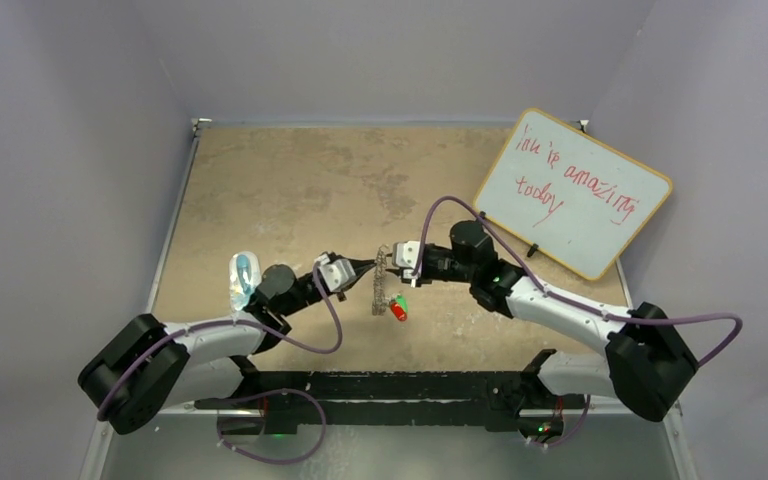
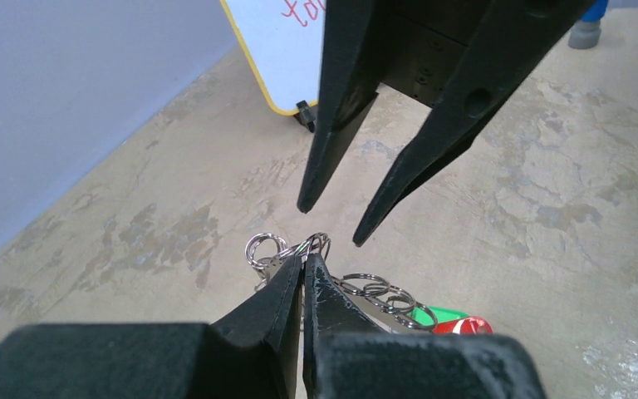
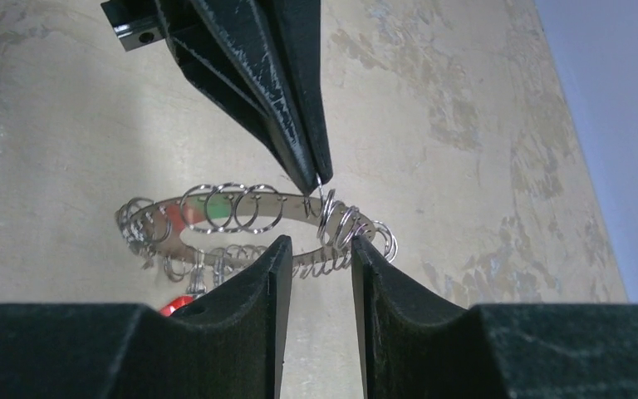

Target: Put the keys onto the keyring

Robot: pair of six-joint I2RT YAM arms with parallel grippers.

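Top view: a mottled tan table (image 1: pixel 290 180) sits between pale walls. Two black and white arms reach in from the near edge and meet at the middle. The left gripper (image 1: pixel 364 268) and right gripper (image 1: pixel 390 265) face each other across a large flat silvery metal keyring (image 1: pixel 381 285) fringed with small loops, seen here edge-on. A tiny red-headed key (image 1: pixel 398 312) sits at the ring's lower end, with a green-headed key (image 1: pixel 400 298) just above it. A yellow-framed whiteboard (image 1: pixel 572 192) with red handwriting leans at the far right. A clear bluish plastic object (image 1: pixel 243 278) lies beside the left arm.

Left wrist view: the left gripper (image 2: pixel 303 259) has its black fingers pressed together, pinching a small wire loop on the rim of the keyring (image 2: pixel 374 289). The right gripper (image 2: pixel 328 223) points down from above, fingers spread, tips just over that loop. The green-headed key (image 2: pixel 434 314) and red-headed key (image 2: pixel 463 326) show beside the ring. The whiteboard (image 2: pixel 266 41) stands behind.

Right wrist view: the right gripper (image 3: pixel 316 248) has its fingers apart, with the ring's fringe showing between them and nothing clamped. The left gripper (image 3: pixel 309 176) comes in from above, closed on a loop of the keyring (image 3: pixel 332 223). The red-headed key (image 3: pixel 179 306) peeks out below the ring.
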